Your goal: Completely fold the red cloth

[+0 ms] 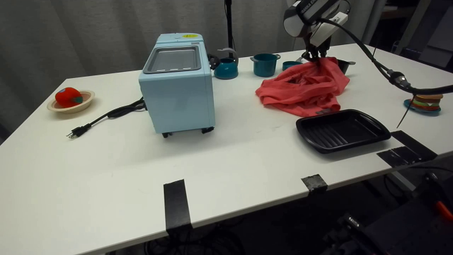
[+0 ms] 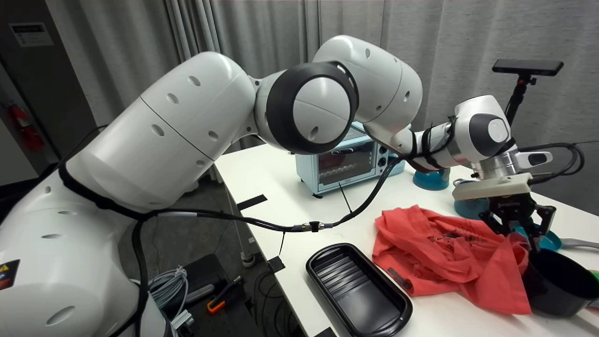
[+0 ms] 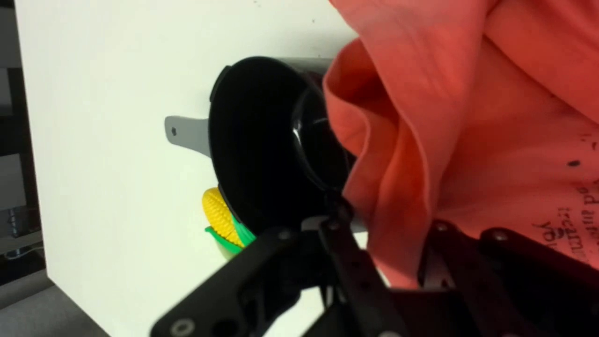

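The red cloth is running out of frame at the wrist view's upper right, hiding part of the pot; the gripper is opening around the cloth; an exterior view alone is showing the oven door.

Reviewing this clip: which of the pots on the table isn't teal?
The dark pot right beside the red cloth, black inside as the wrist view shows. The two-handled pot and the smaller pot next to it are both teal.
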